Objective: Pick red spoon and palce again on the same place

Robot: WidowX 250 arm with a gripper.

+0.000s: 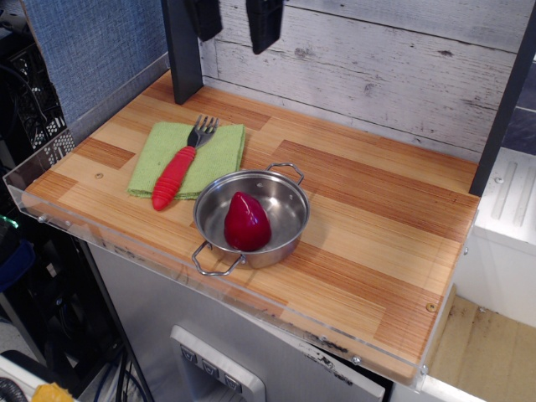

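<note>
The red spoon (175, 174), a ribbed bright-red handle with a silver pronged head, lies diagonally on the light-green cloth napkin (219, 147) at the table's left. Its head points to the back. The handle's end hangs just over the napkin's front edge. My gripper (234, 18) is high at the top edge of the view, above and behind the napkin. Only its two dark fingertips (264, 23) show, spread apart with nothing between them.
A steel pot (285, 219) with two handles stands right of the napkin and holds a dark-red glossy teardrop object (245, 222). A dark post (182, 50) rises at the back left. A clear plastic lip (109, 236) borders the table's front and left edges.
</note>
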